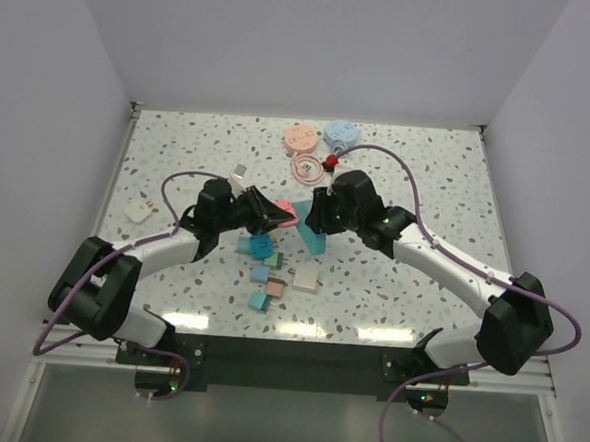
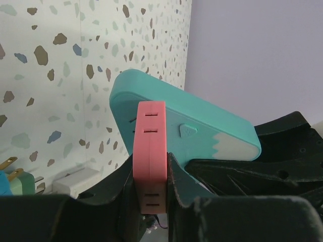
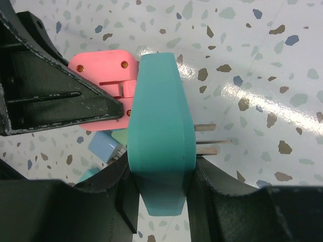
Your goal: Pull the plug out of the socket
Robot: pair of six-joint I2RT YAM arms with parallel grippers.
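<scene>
Left gripper (image 1: 267, 215): jaws clamped on the flat sides of the pink plug (image 2: 149, 151), a thin slab with slots along its narrow edge. The plug butts against the teal socket (image 3: 160, 146), a rounded block with a white end and metal prongs on its far side. Right gripper (image 1: 321, 219) pinches the socket. Both sit over the middle of the tabletop (image 1: 427, 189).

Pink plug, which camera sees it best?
The left wrist view: the pink plug sits centre, pinched by the left end effector, against the teal socket. The right wrist view shows its screwed face, partly hidden. The top view shows a small pink sliver.
</scene>
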